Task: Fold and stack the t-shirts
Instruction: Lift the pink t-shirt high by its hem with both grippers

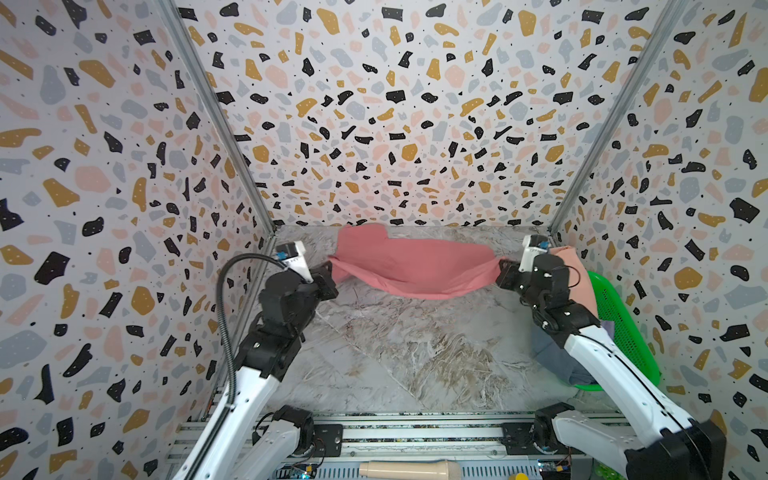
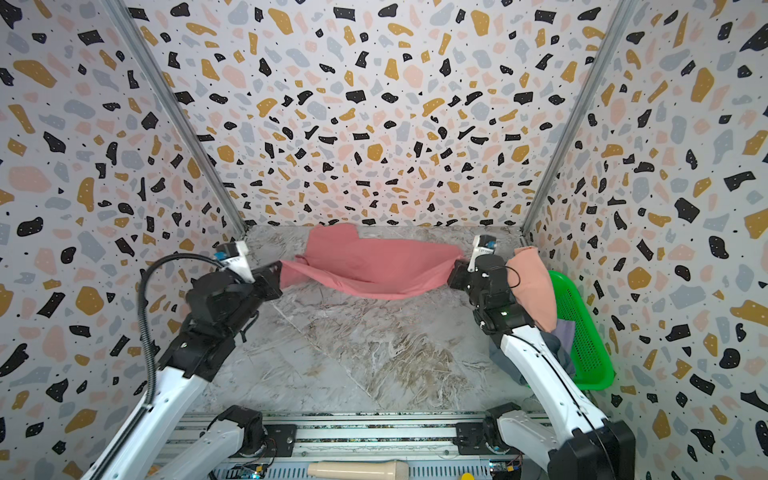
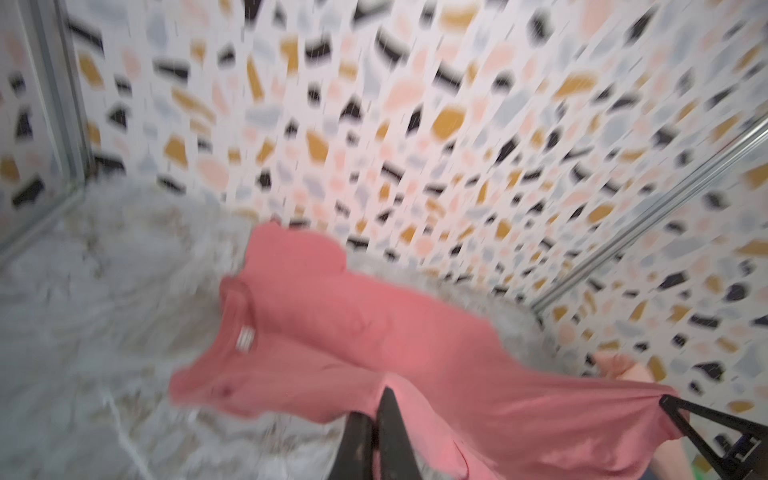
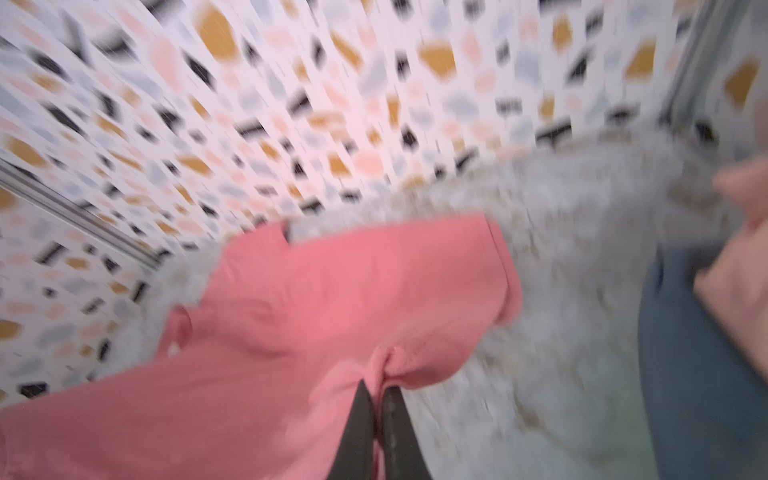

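In both top views, the rose-red t-shirt [image 1: 411,266] hung between the two arms at the back of the marble table [image 1: 415,357]. The left gripper [image 1: 330,272] was pinched tight on the shirt's left end. The right gripper [image 1: 503,270] was pinched tight on its right end. The middle of the shirt sagged down low, and its far part lay on the table by the back wall.

A green basket [image 1: 623,328] was by the right wall. A peach t-shirt [image 1: 579,274] was draped over its far end, just behind the right arm. A blue-grey t-shirt [image 1: 552,357] spilled out onto the table, partly hidden by that arm. In a top view, a bit of a lavender t-shirt [image 2: 566,332] showed between the peach one and the blue-grey one.

The left wrist view was blurry. The left gripper [image 3: 376,405] had its two black fingers closed on a fold of the rose-red t-shirt [image 3: 374,332]. A small white tag [image 3: 245,338] showed at the neck. The shirt stretched away to the right gripper [image 3: 669,405].

The right wrist view was blurry too. The right gripper [image 4: 376,392] had its fingers squeezed together on a bunched bit of the rose-red t-shirt [image 4: 311,311]. The blue-grey t-shirt [image 4: 698,353] and the peach t-shirt [image 4: 744,270] were off to one side.
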